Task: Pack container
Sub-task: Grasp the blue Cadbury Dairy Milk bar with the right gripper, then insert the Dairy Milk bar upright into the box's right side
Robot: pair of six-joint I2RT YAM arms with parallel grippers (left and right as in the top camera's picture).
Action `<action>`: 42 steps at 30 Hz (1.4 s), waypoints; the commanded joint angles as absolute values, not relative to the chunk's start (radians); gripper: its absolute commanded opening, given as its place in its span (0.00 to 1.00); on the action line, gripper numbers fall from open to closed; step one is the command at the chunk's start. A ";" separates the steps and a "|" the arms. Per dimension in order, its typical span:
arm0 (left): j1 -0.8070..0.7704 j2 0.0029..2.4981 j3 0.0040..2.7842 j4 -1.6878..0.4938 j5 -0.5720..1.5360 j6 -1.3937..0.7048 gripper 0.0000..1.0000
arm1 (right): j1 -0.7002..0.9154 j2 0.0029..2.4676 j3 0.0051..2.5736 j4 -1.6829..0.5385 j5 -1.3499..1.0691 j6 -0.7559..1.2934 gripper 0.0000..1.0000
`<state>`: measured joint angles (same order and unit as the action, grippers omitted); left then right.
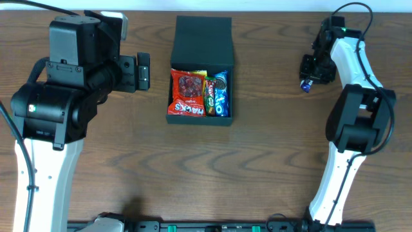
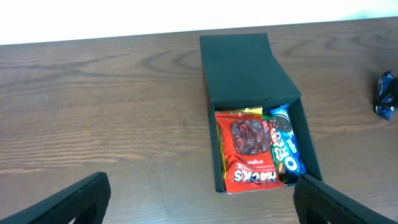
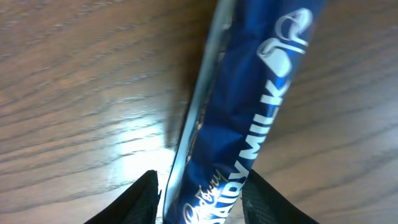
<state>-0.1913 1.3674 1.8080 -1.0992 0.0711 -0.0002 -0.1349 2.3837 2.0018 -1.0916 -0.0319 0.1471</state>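
The black container stands open at the table's back middle, lid flap lying flat behind it. Inside lie a red Hacks packet, a green packet and a blue Oreo packet. The container also shows in the left wrist view. My left gripper is open and empty, left of the container. My right gripper is at the back right, its fingers around a blue Dairy Milk bar just above the table.
The wooden table spreads around the container. The Dairy Milk bar shows as a small blue shape at the right edge of the left wrist view.
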 commanded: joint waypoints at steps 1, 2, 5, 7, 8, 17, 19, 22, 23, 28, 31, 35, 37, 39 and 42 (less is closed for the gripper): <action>-0.188 1.370 1.803 -1.096 0.063 0.004 0.95 | -0.139 2.410 2.000 -1.087 -0.072 0.104 0.43; -0.188 1.370 1.803 -1.095 0.059 0.004 0.95 | -0.139 2.411 2.000 -1.087 -0.072 0.104 0.42; -0.188 1.370 1.803 -1.095 0.041 0.004 0.95 | -0.139 2.431 2.000 -1.102 -0.079 0.112 0.39; -0.188 1.370 1.803 -1.095 0.041 0.004 0.95 | -0.138 2.443 2.000 -1.111 -0.088 0.119 0.32; -0.188 1.370 1.803 -1.094 0.041 0.004 0.95 | -0.138 2.446 2.000 -1.111 -0.088 0.123 0.31; -0.188 1.370 1.803 -1.095 0.041 0.004 0.95 | -0.136 2.446 2.001 -1.116 -0.087 0.152 0.17; -0.188 1.370 1.803 -1.095 0.041 0.004 0.95 | -0.133 2.446 2.006 -1.137 -0.089 0.152 0.13; -0.188 1.370 1.803 -1.094 0.041 0.004 0.95 | -0.120 2.446 2.037 -1.179 -0.122 0.152 0.09; -0.188 1.370 1.803 -1.094 0.041 0.004 0.95 | -0.114 2.446 2.053 -1.194 -0.134 0.152 0.08; -0.188 1.370 1.803 -1.094 0.041 0.004 0.95 | -0.041 2.445 2.213 -1.324 -0.204 0.148 0.04; -0.188 1.370 1.803 -1.094 0.041 0.005 0.95 | 0.039 2.444 2.333 -1.413 -0.218 0.144 0.02; -0.188 1.370 1.803 -1.095 0.041 0.008 0.95 | 0.165 2.444 2.458 -1.509 -0.218 0.141 0.02; -0.188 1.370 1.803 -1.095 0.041 0.008 0.95 | 0.233 2.444 2.487 -1.543 -0.218 0.142 0.02; -0.188 1.370 1.803 -1.095 0.041 0.008 0.95 | 0.306 2.444 2.493 -1.572 -0.217 0.141 0.02; -0.188 1.370 1.803 -1.095 0.041 0.008 0.95 | 0.386 2.444 2.492 -1.594 -0.202 0.140 0.01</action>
<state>-0.1917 1.3674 1.8080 -1.0950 0.0517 0.0002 0.3428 2.4477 2.4748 -1.5856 -0.2062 0.1452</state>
